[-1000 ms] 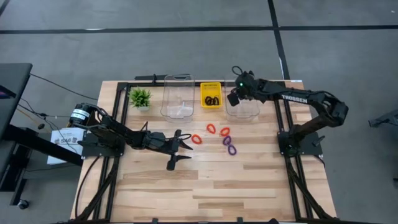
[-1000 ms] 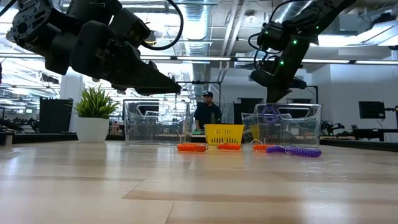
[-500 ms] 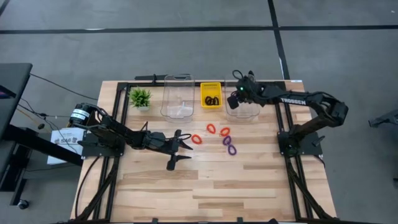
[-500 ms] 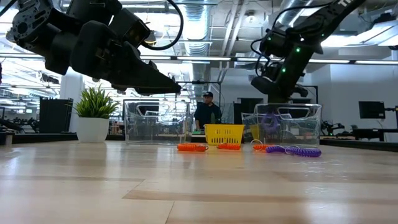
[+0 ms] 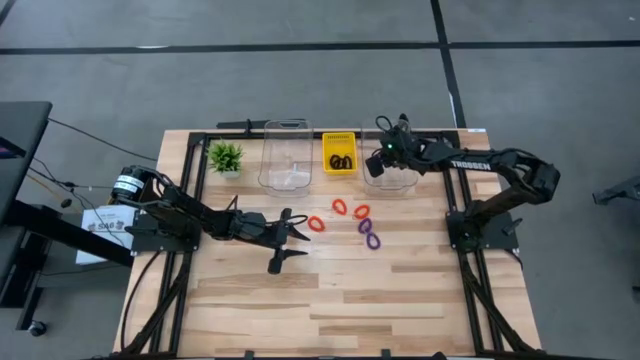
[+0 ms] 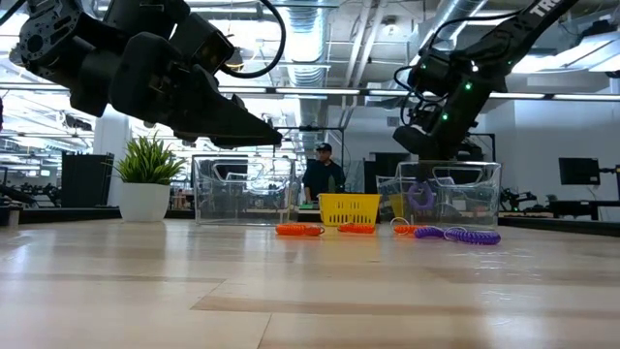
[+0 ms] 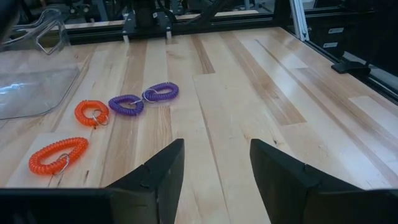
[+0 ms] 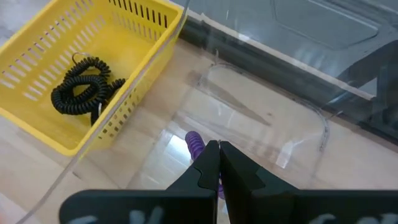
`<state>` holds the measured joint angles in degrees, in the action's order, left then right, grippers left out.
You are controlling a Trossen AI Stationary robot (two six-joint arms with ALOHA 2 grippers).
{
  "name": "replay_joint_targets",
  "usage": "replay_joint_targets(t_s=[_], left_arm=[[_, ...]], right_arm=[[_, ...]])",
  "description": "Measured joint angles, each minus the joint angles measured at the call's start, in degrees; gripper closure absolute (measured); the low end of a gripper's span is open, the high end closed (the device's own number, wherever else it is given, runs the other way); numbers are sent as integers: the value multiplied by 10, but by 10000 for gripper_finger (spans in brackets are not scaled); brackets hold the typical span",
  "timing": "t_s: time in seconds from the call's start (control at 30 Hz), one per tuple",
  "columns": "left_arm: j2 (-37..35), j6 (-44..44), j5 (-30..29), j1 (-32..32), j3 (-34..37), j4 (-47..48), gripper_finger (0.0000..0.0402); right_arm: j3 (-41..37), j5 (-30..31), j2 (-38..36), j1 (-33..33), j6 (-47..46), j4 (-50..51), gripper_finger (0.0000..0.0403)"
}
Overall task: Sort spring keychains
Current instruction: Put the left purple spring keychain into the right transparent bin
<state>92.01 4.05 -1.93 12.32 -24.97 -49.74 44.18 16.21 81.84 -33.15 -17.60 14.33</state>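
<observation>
Three red spring keychains (image 5: 339,207) and two purple ones (image 5: 370,234) lie flat on the table in front of the bins; several show in the left wrist view, red (image 7: 58,155) and purple (image 7: 160,93). Black keychains (image 8: 81,87) lie in the yellow basket (image 5: 341,152). My right gripper (image 8: 219,155) is over the right clear bin (image 5: 390,172), shut on a purple keychain (image 6: 419,193). My left gripper (image 5: 290,236) is open, low over the table just left of the red keychains. My right gripper pinches a purple keychain between its two fingers, coming from above and pointing down into the right clear bin. A bit of the coil (image 8: 195,142) shows beside the fingers. The keychain hangs below the fingers inside the bin; whether it touches the floor I cannot tell.
A second clear bin (image 5: 285,155) stands left of the yellow basket, and a small green plant (image 5: 225,156) in a white pot stands left of that. The near half of the wooden table holds nothing. A person (image 6: 323,176) stands far behind the table.
My right gripper has gone down toward the right clear bin, staying shut, and the purple keychain hanging from it has sunk lower inside the bin. The left arm has kept still.
</observation>
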Motion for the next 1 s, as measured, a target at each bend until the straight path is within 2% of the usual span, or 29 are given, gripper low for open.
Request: replay_joint_targets(t_s=[0.57, 1.0], left_arm=[[0, 0, 0, 0, 0, 0, 220], [0, 0, 0, 0, 0, 0, 220]], right_arm=[[-7, 4, 0, 0, 0, -11, 400], [-7, 4, 0, 0, 0, -11, 334]])
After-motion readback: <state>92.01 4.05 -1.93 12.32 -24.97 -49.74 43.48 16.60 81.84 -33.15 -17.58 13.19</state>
